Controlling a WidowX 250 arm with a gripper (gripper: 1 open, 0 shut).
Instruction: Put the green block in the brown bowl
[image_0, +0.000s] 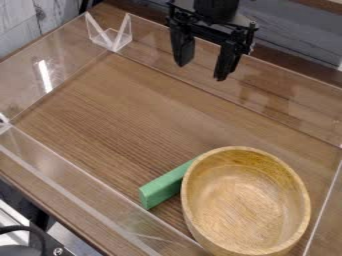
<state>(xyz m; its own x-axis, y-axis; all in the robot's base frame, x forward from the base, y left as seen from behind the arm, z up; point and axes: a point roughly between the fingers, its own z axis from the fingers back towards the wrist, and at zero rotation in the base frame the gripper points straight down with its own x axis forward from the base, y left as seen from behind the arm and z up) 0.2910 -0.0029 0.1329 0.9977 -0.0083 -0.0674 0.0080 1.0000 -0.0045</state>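
Observation:
The green block (164, 187) lies flat on the wooden table, its right end touching or tucked against the left rim of the brown bowl (247, 200). The bowl is large, round and light wood, standing upright at the front right with nothing inside it. My gripper (202, 58) hangs at the back of the table, pointing down, well above and behind both things. Its black fingers (179, 48) stand apart and open, with nothing between them.
A clear plastic wall (54, 150) runs around the table surface. A small clear angled stand (110, 35) sits at the back left. Bare wood (134, 110) stretches between the gripper and the block.

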